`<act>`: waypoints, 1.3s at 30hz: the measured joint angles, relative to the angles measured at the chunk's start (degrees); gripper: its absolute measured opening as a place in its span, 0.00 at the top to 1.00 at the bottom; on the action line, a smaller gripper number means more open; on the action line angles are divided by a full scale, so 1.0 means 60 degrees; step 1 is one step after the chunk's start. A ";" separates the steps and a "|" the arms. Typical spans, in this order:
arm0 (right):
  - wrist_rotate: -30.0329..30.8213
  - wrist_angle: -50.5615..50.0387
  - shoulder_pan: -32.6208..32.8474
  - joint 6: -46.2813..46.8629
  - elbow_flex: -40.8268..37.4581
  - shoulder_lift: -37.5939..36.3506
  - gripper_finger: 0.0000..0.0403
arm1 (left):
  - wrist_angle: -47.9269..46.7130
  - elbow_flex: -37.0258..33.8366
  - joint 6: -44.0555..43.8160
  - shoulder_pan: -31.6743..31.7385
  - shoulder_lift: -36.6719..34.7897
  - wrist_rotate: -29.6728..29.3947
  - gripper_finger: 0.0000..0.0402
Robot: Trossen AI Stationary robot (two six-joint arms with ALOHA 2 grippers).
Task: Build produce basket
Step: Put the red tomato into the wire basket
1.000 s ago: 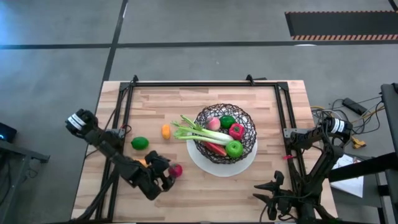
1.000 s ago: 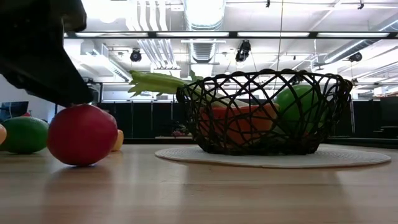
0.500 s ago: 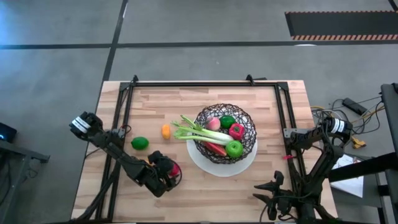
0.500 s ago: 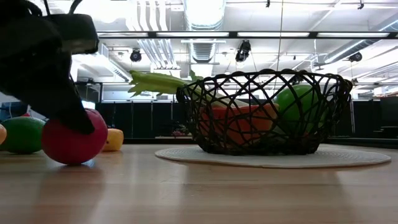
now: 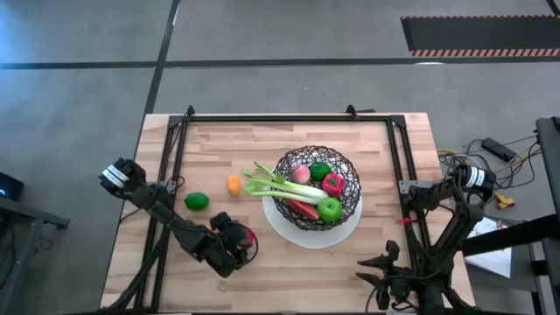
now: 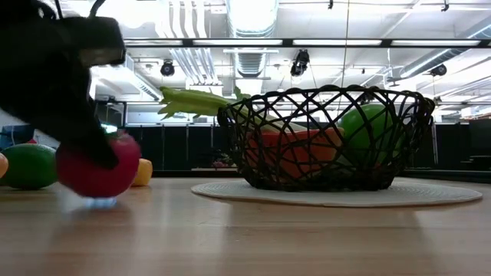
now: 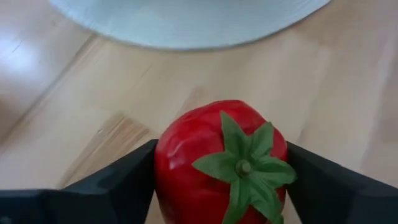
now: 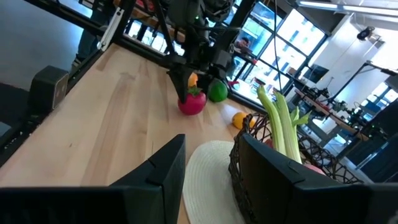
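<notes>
Pale wood-plank counter [image 5: 262, 149] with black rail frame, standing on grey concrete floor; ceiling ducts and strip lights beyond. No legible writing. Left hand [image 5: 234, 243] near front-left edge, closing on red tomato [image 7: 217, 162] just off the surface. Black wire basket [image 5: 317, 187] on white plate [image 5: 289, 229], holding celery stalk [image 5: 262, 185], green apple [image 5: 329, 209], red pepper [image 5: 332, 184]. Lime [image 5: 197, 201] and orange piece [image 5: 233, 185] loose at left. Right hand [image 8: 208, 171] spread, parked at right edge.

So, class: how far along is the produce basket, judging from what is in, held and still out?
Done: celery, peach, peppers and green apple sit in the basket. In hand: the left gripper has the tomato between its fingers. Left: lime and orange piece on the table. The right gripper waits.
</notes>
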 joint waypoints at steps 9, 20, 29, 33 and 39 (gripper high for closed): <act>0.0044 0.0032 0.0307 -0.0375 0.0069 -0.0105 0.66 | 0.0032 0.2537 0.2366 0.0347 0.0000 0.0001 0.36; 0.0046 0.0007 0.0326 -0.0516 0.0074 -0.0109 0.66 | 0.0922 0.4913 0.5903 0.3448 0.0604 0.1134 0.36; 0.0041 0.0000 0.0320 -0.0317 0.0076 -0.0117 0.66 | 0.1498 0.6395 0.6488 0.6245 0.3055 0.3162 0.36; 0.0030 -0.0004 0.0304 0.0007 0.0077 -0.0117 0.66 | 0.1512 0.6969 0.6431 0.6590 0.3838 0.3788 0.35; -0.0054 -0.0001 0.0305 0.0321 0.0076 -0.0108 0.66 | 0.1562 0.7104 0.6246 0.6747 0.4194 0.3799 0.24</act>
